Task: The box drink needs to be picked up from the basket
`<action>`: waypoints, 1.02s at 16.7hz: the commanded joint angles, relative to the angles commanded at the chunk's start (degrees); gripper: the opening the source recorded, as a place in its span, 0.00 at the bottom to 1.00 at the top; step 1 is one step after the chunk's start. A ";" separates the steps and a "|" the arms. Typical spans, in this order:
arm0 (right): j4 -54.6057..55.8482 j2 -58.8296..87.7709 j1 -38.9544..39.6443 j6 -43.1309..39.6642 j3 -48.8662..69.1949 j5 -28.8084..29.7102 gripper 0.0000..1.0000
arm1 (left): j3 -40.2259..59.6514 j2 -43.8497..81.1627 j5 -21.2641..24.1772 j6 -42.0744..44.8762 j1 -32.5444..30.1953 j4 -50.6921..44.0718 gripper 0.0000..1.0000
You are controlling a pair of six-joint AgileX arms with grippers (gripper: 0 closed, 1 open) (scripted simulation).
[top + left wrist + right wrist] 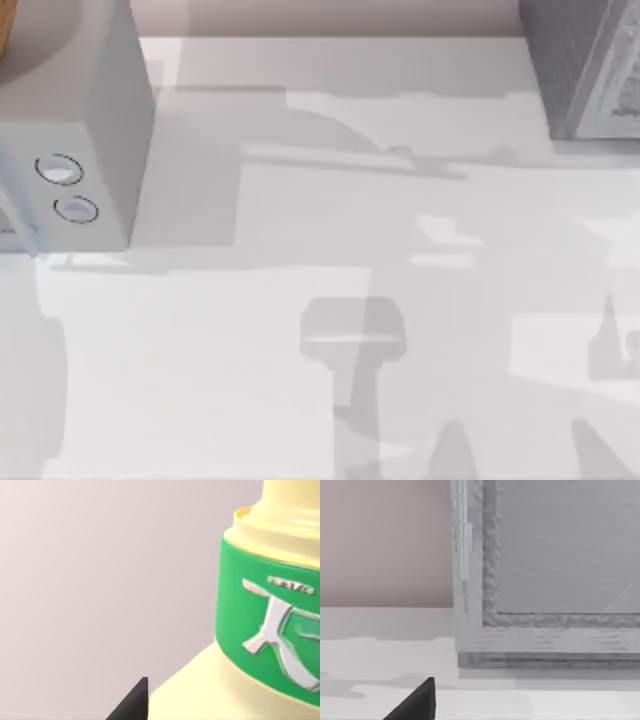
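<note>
One white tabletop (250,330), one smooth grey block with two round rings (75,140), one textured grey box (585,65), one cream bottle with green band (260,630), end effector grip cannot be told.

A dark fingertip (132,705) of the left gripper juts into the left wrist view, and a dark fingertip (417,702) of the right gripper into the right wrist view.

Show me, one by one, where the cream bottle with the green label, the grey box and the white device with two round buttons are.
Cream bottle with the green label (260,625): left wrist view, on the green band.
Grey box (560,545): right wrist view, on its flat face.
White device with two round buttons (85,90): top view, on its top surface.
</note>
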 joint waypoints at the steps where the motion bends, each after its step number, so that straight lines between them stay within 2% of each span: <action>1: 0.00 0.00 0.00 0.00 0.00 0.00 1.00 | 2.90 -0.16 0.02 0.09 0.00 -2.18 0.00; 5: 0.00 0.00 0.00 0.00 0.00 0.00 1.00 | 13.27 1.57 -0.63 0.16 0.12 -11.42 0.00; 9: 0.00 0.00 0.00 0.00 0.00 0.00 1.00 | 18.16 5.63 -1.79 -0.35 0.12 -19.58 0.00; 17: 0.00 0.00 0.00 0.00 0.00 0.00 1.00 | 18.03 5.98 -2.16 -0.33 0.12 -20.98 0.00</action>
